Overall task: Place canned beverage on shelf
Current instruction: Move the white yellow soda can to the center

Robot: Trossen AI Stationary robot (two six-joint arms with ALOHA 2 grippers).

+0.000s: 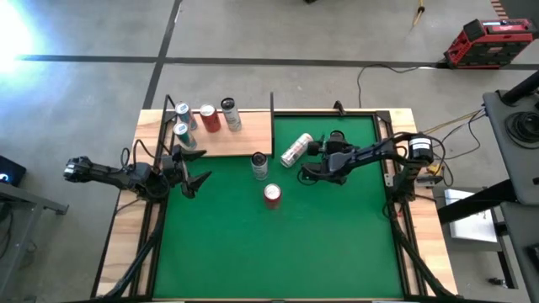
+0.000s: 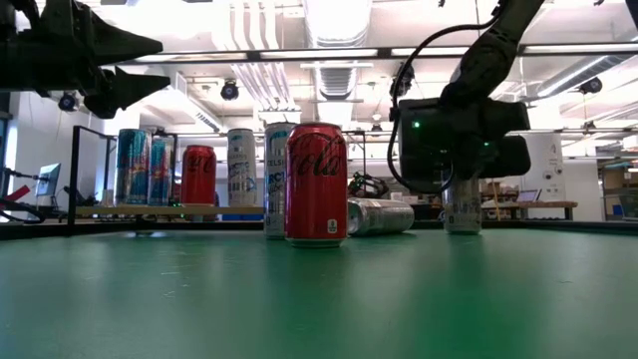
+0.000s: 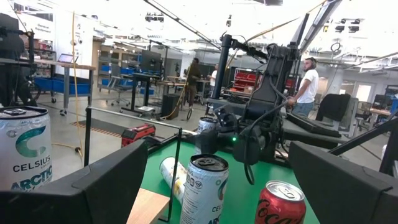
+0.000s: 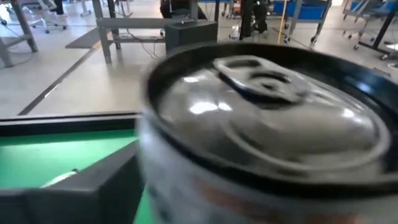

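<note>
on the green mat (image 1: 337, 252) your right gripper (image 1: 327, 156) is closing around an upright can (image 4: 267, 124), its jaws not yet tight, so finish the grip, then carry it to the shelf (image 1: 240, 139) at the far-left corner, while your left gripper (image 1: 192, 168) waits open.

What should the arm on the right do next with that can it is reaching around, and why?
Probably close the right pincer the rest of the way on the upright can and lift it. Its wrist view shows the can top filling the frame between the fingers, so it seems well placed. The shelf already carries four cans, with bare board on its right side. The left pincer waits open near the shelf.
</note>
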